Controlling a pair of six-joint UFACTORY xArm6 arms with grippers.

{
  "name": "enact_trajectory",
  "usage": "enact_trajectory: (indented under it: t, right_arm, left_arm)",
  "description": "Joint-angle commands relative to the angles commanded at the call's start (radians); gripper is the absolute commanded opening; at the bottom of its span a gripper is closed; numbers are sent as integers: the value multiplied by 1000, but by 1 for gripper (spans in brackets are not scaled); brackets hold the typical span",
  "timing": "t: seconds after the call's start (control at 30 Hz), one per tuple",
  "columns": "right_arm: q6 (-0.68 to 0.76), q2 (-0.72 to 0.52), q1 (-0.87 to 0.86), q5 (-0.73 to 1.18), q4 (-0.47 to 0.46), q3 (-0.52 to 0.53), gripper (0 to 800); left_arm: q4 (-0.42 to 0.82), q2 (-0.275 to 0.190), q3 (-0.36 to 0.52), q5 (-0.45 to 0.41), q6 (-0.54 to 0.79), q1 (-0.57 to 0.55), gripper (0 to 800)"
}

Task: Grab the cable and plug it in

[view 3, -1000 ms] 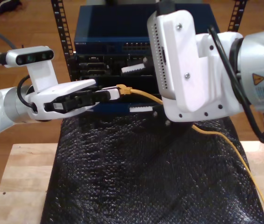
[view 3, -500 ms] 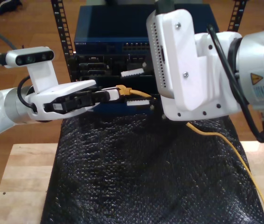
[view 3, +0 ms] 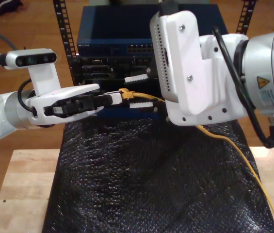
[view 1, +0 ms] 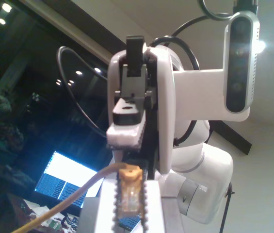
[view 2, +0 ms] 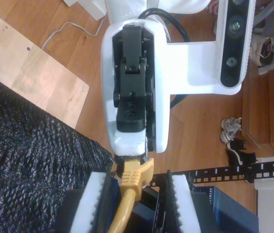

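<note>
The yellow cable [view 3: 233, 150] runs from the exterior view's lower right across the black mat up to its plug. My first gripper [view 3: 120, 95], reaching in from the exterior view's left, is shut on that plug. In the first wrist view the clear plug [view 1: 128, 196] sits between my first gripper's [view 1: 128, 187] ridged white fingers. My second gripper [view 3: 141, 91], on the big arm at the exterior view's right, is open, and its two white fingers straddle the cable just behind the plug. In the second wrist view the yellow boot [view 2: 133, 174] lies in my second gripper's [view 2: 136, 204] gap.
A rack holding a blue network switch [view 3: 122, 34] and darker units with ports [view 3: 98, 68] stands right behind the grippers. A black bubble mat [view 3: 151, 184] covers the wooden table [view 3: 25, 194]. A black rack rail [view 3: 64, 29] rises at the exterior view's left.
My second gripper has shifted slightly toward the exterior view's left, and its fingers have drawn closer around the cable. My first gripper has kept still with the plug.
</note>
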Motion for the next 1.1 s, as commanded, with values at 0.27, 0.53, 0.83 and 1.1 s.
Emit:
enact_trajectory:
  t: [0.27, 0.53, 0.83, 1.1]
  right_arm:
    - [2, 0, 2, 0, 2, 0, 265]
    - [2, 0, 6, 0, 2, 0, 255]
    - [2, 0, 6, 0, 2, 0, 254]
    - [2, 0, 8, 0, 2, 0, 245]
  left_arm:
    - [0, 9, -2, 2, -31, 0, 15]
    - [0, 15, 0, 9, -60, 0, 21]
    - [0, 15, 0, 17, -74, 0, 22]
    - [0, 18, 2, 17, -74, 0, 29]
